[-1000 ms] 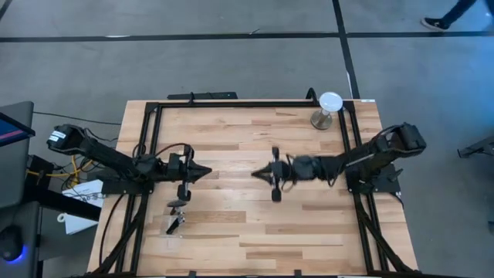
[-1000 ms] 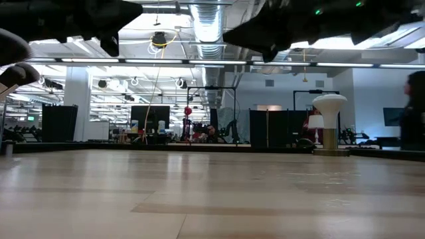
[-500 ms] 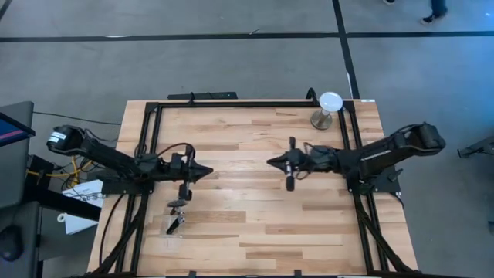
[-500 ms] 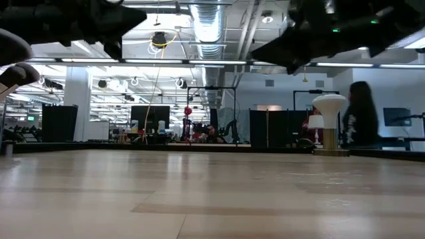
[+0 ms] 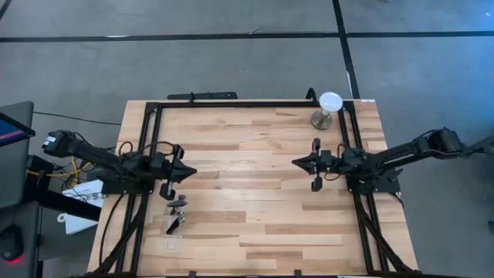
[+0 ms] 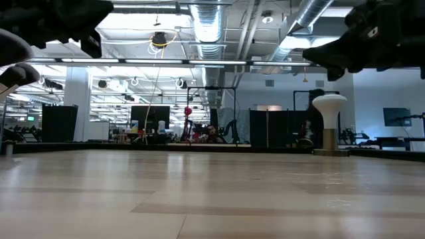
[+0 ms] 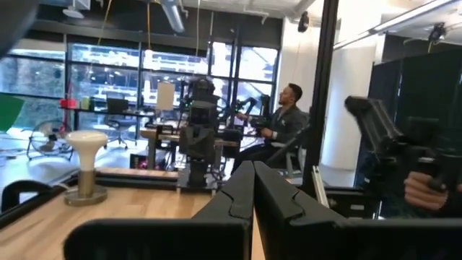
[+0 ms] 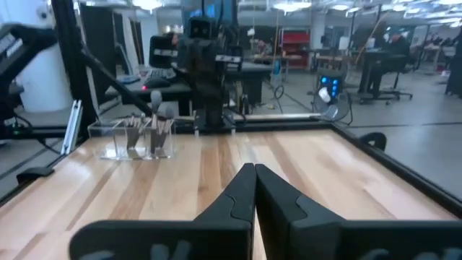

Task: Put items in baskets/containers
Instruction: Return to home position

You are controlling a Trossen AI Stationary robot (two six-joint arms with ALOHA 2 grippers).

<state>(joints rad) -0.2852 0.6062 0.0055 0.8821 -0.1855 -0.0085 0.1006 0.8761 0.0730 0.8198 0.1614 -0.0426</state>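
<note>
Both arms look to be parking. The right gripper (image 5: 298,162) hangs above bare wood toward the table's (image 5: 255,216) right edge, and the left gripper (image 5: 185,171) hangs toward its left edge. Each has its fingers pressed together on nothing. No brush lies loose on the wood, so I judge the sorting done; the next move only calls for each arm to fold home. Across from the right gripper, near the front-left corner, stands the clear organizer (image 8: 103,139). The makeup brushes (image 8: 154,130) are bunched upright inside it, their tips above its rim. The white disc on its stand (image 5: 329,108) occupies the far-right corner.
</note>
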